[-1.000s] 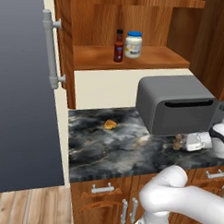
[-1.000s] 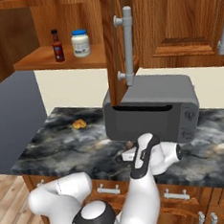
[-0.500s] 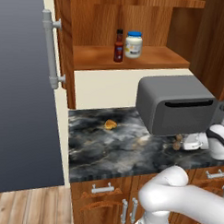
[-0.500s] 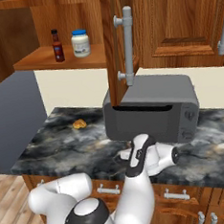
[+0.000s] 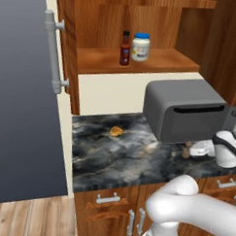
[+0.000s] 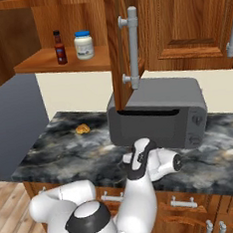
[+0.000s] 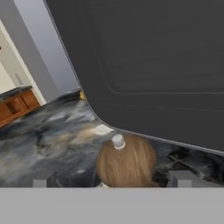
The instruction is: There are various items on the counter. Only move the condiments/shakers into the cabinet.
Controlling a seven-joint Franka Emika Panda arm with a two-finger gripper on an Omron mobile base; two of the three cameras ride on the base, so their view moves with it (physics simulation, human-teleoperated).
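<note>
The small brown shaker (image 7: 127, 162) with a silver top stands on the dark marbled counter (image 5: 118, 156), just in front of the grey toaster oven (image 5: 186, 111). My gripper (image 7: 111, 180) is open, its fingertips (image 7: 179, 178) flanking the shaker without touching it. From the left base the shaker (image 5: 186, 151) is seen beside my gripper (image 5: 196, 149). The red sauce bottle (image 5: 125, 48) and the blue-lidded white jar (image 5: 140, 46) stand on the cabinet shelf (image 5: 103, 62). An orange-tan food lump (image 5: 116, 131) lies on the counter to the left.
The open cabinet door (image 6: 117, 48) with its grey handle (image 6: 132, 47) hangs above the toaster oven (image 6: 158, 115). A tall grey panel (image 5: 23, 96) closes the left side. Wooden drawers with silver handles (image 5: 109, 200) run under the counter.
My hand has moved slightly left toward the shaker. The jaws stay open; nothing else has moved.
</note>
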